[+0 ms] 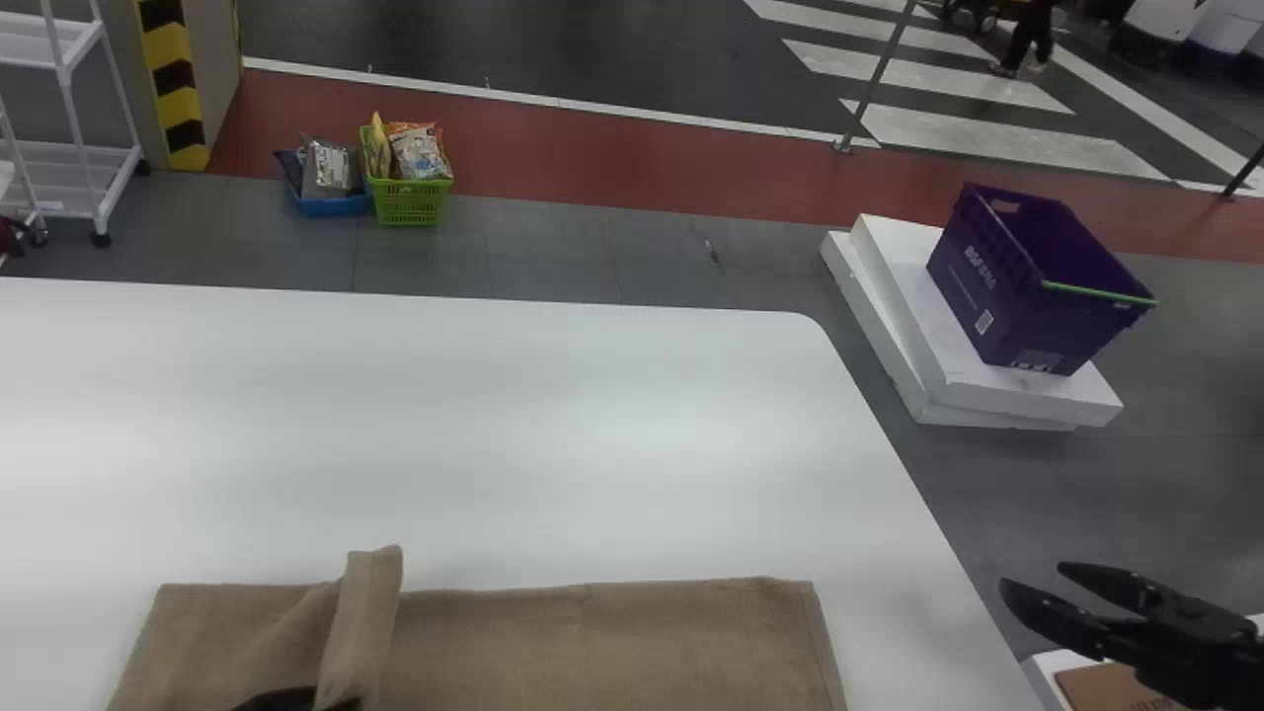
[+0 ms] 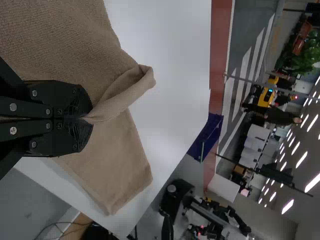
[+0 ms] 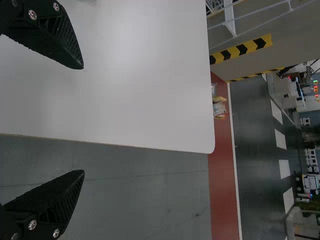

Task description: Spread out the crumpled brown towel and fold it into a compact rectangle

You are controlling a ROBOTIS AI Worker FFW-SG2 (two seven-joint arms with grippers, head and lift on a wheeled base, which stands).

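Head view: see brown towel (image 1: 632,642) on white table (image 1: 592,425), at the view's bottom edge, long axis running left to right, roughly parallel to the table's far edge, with broad open tabletop between and a narrower strip from the towel's right end to the table's slanting right edge. Note left gripper (image 1: 281,700) at the towel's left part, fingers closed on a raised fold (image 1: 365,612) pointing away from the robot and poking past the towel's far edge. Find right gripper (image 1: 1032,576) beyond the table's right edge, fingers spread apart.
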